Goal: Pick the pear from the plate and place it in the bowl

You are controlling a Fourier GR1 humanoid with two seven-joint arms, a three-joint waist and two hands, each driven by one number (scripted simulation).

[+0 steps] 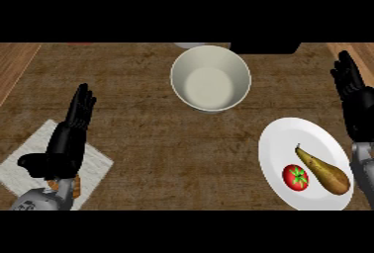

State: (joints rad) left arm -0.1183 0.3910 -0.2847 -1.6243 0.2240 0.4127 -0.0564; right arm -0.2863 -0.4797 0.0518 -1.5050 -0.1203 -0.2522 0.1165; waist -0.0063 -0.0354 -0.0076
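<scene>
A brown pear (325, 172) lies on the white plate (292, 136) at the right, its stem pointing toward the far side. A red tomato (296, 177) sits beside it on the plate's near left. The cream bowl (210, 79) stands at the far middle of the counter with nothing in it. My right hand (353, 94) is open at the right edge, fingers straight and pointing away, just right of the plate and not touching the pear. My left hand (66, 138) is open at the lower left, fingers up.
A white cloth (29, 163) lies under my left hand at the lower left. A dark object (264, 47) stands at the far edge behind the bowl. Lighter wooden strips (15, 64) border the brown counter at both sides.
</scene>
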